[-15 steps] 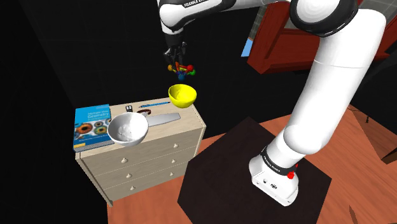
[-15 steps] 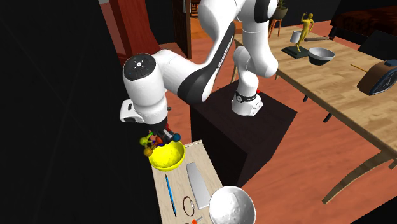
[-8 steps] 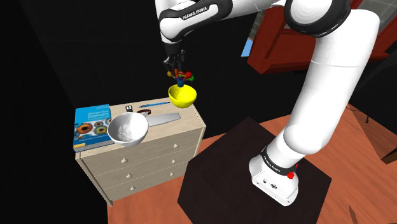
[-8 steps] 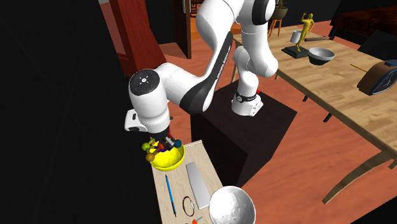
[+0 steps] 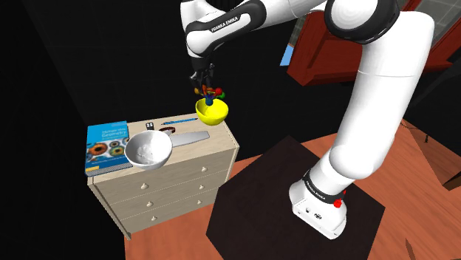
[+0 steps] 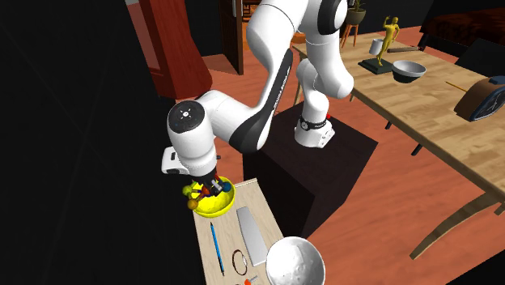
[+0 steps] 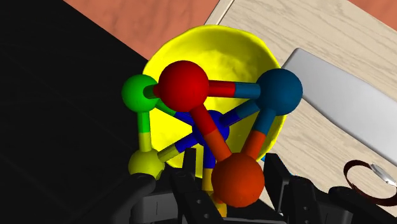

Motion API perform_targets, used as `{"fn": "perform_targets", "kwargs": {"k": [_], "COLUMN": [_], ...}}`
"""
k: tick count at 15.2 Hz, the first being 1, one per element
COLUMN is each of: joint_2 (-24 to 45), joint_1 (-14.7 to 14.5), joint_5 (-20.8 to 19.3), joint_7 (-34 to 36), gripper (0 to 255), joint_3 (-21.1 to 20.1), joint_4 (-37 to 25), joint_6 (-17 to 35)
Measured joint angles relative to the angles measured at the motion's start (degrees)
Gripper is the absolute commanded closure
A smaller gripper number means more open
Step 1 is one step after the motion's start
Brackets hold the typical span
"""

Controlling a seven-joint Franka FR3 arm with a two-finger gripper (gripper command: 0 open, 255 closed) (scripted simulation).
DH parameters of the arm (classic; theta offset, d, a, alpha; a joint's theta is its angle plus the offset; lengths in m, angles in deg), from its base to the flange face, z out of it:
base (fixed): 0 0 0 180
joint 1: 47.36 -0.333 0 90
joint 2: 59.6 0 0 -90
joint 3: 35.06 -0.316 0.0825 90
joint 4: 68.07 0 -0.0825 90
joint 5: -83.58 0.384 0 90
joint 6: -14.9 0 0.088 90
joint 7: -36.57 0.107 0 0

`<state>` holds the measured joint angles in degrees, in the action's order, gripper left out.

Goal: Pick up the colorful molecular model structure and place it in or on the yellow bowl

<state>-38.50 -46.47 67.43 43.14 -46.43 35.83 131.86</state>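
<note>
The jaws are shut tight on the ball-and-stick model. They hold it just over the yellow bowl, at a corner of the dresser. Picking up is done. Dropping it in is left.

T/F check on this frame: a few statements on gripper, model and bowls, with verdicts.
1. The gripper holds the molecular model right over the yellow bowl. True.
2. The white bowl stands on the floor. False: it stands on top of the dresser.
3. The blue book lies at the dresser end away from the yellow bowl. True.
4. The model rests on the grey slab. False: it hangs in the gripper; the slab lies beside the yellow bowl.
</note>
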Motion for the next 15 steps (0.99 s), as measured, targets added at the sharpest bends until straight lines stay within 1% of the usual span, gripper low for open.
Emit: {"fn": "perform_targets", "kwargs": {"k": [3,4,10,15], "joint_2": [0.01,0.01,0.0,-1.79], "joint_1": [0.0,0.0,0.0,-0.6], "joint_5": [-0.01,-0.01,-0.01,1.02], "joint_7": [0.01,0.01,0.01,-0.57], "gripper": [255,0,0,0], "joint_3": [0.0,0.0,0.0,-0.64], "joint_4": [0.01,0.01,0.0,-4.09], "joint_6": [0.03,0.03,0.04,-5.75]}}
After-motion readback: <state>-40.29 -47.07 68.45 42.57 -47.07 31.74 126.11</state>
